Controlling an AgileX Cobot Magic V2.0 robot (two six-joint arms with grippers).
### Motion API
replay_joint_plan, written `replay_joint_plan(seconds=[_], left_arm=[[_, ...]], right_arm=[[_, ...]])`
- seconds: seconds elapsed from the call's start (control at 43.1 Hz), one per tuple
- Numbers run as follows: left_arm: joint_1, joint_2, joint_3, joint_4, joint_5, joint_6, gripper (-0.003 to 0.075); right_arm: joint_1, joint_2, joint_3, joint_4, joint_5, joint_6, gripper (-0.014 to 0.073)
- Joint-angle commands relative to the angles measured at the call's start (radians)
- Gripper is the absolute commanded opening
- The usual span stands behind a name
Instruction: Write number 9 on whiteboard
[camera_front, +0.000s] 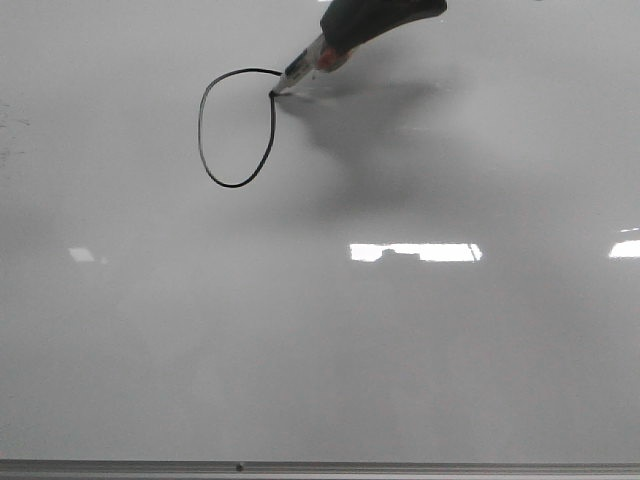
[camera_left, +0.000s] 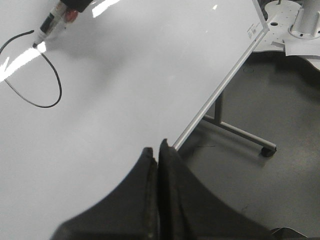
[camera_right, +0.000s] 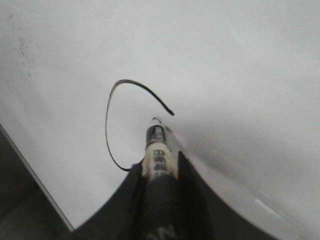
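Observation:
The whiteboard (camera_front: 320, 350) fills the front view. On it is a thin black oval loop (camera_front: 235, 186), the number 9's loop, with a small gap at its upper right and no tail. My right gripper (camera_front: 345, 35) is shut on a marker (camera_front: 305, 65), whose tip touches the board at the loop's upper right end. In the right wrist view the marker (camera_right: 157, 140) sits between the jaws of the gripper (camera_right: 160, 162), with the loop (camera_right: 106, 125) beside it. My left gripper (camera_left: 159, 147) is shut and empty, over the whiteboard's (camera_left: 125, 75) framed edge, far from the loop (camera_left: 47, 106).
The board's grey metal frame (camera_front: 320, 467) runs along the front edge. In the left wrist view a stand leg with a caster (camera_left: 269, 150) stands on the grey floor beside the frame (camera_left: 220, 87). Faint smudges (camera_front: 12, 130) mark the board's left side.

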Motion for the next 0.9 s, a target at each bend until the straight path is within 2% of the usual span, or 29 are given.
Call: replay_joint_plan(seconds=[0.0, 0.185, 0.325, 0.672, 0.881], left_arm=[[0.001, 0.0, -0.027, -0.019, -0.075, -0.012, -0.0019], [0.001, 0.0, -0.027, -0.019, -0.075, -0.012, -0.0019], [0.001, 0.0, -0.027, -0.019, -0.075, -0.012, -0.0019], [0.001, 0.0, -0.027, -0.019, -0.075, -0.012, -0.0019], [0.001, 0.0, -0.027, -0.019, -0.077, -0.012, -0.0019]], right_arm=[[-0.015, -0.046, -0.043, 0.0, -0.111, -0.003, -0.0058], [-0.015, -0.046, -0.043, 0.0, -0.099, -0.003, -0.0058], [-0.015, -0.046, -0.012, -0.006, -0.034, -0.003, -0.0058], [-0.01, 0.022, 0.274, -0.015, -0.11, -0.003, -0.0058], [0.041, -0.056, 0.273, -0.014, 0.026, -0.051, -0.0058]])
